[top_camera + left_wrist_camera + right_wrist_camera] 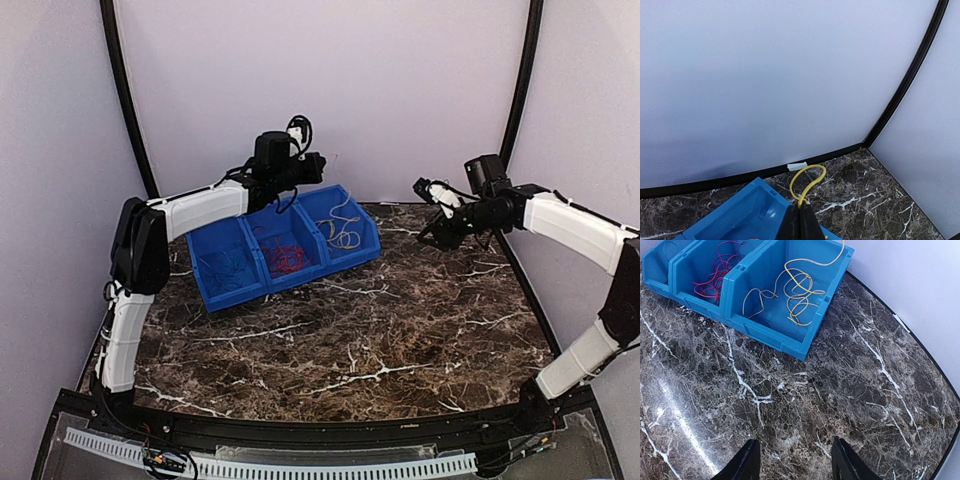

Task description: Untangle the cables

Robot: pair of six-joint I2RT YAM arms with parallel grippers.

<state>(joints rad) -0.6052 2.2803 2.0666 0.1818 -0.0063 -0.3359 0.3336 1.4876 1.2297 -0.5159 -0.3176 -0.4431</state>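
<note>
Cables [800,292]: thin yellow loops in glossy blue plastic bin [767,336].

Remote view of the cell: dark marble worktop [400,330], blue bins [771,336], pale backdrop.
From my station I see a brown-black worktop veined in white, glossy enough to catch a streak of light in the right wrist view. Three open-topped blue bins stand side by side in a row at its far left, set at an angle, low fronts toward the near side. Plain white walls [330,90] close the back and sides, with a black curved pole [125,110] rising at the far left corner and another [520,90] at the far right. A small white tab [797,165] sits on the black strip at the wall's foot. A white slotted rail [330,467] runs along the near edge.
</note>
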